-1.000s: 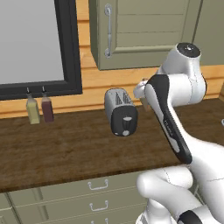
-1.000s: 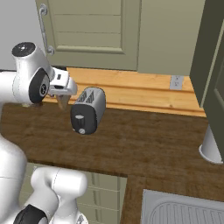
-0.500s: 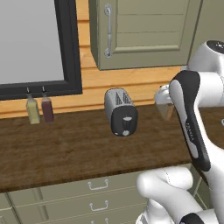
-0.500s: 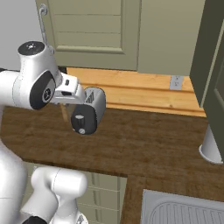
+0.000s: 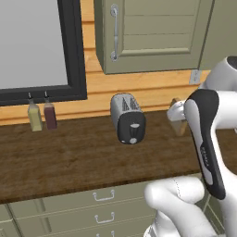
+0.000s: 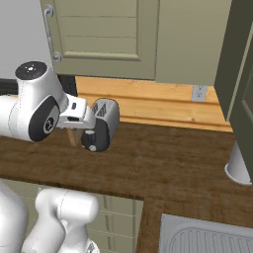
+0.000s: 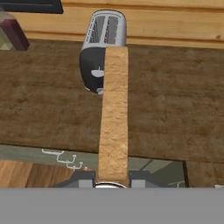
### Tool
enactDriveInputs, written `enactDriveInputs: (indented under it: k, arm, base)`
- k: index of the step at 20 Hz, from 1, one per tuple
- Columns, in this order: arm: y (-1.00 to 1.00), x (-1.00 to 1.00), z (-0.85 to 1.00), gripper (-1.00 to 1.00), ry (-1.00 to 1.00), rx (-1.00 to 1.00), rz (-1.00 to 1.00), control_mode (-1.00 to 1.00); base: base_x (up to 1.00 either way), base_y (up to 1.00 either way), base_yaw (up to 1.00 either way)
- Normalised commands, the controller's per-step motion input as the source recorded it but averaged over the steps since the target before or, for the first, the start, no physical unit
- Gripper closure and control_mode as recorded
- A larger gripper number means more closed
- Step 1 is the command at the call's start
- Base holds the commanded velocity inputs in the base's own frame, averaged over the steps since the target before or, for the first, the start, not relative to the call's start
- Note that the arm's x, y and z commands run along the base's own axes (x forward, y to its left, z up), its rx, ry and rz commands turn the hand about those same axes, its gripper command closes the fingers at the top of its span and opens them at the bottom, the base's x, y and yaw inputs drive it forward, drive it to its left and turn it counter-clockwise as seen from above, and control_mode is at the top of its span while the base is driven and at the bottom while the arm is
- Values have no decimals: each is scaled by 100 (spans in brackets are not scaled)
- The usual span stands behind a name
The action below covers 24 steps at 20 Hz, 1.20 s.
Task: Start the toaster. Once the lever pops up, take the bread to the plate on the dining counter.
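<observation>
Bread (image 7: 113, 113) sits edge-on, pinched between the gripper (image 7: 112, 178) tips so it's held clear of the toaster (image 7: 103, 48), which stands just ahead on the counter (image 7: 175, 109), slots empty.

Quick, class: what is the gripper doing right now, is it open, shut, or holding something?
Gripper: jaws shut on the bread, held edge-on, away from the toaster.
</observation>
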Motion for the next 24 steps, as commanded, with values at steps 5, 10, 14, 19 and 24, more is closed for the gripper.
enactDriveInputs:
  k: [5,10,14,19,24]
  arm:
    - [0,-4,0,100,0,0,0,100]
    - [0,0,0,100,0,0,0,100]
    - [0,0,0,100,0,0,0,100]
    - [0,0,0,100,0,0,0,100]
    - [0,0,0,100,0,0,0,100]
  base:
    - [-23,8,0]
    - [-92,50,9]
    - [-69,44,24]
    - [-14,36,60]
    - [0,13,90]
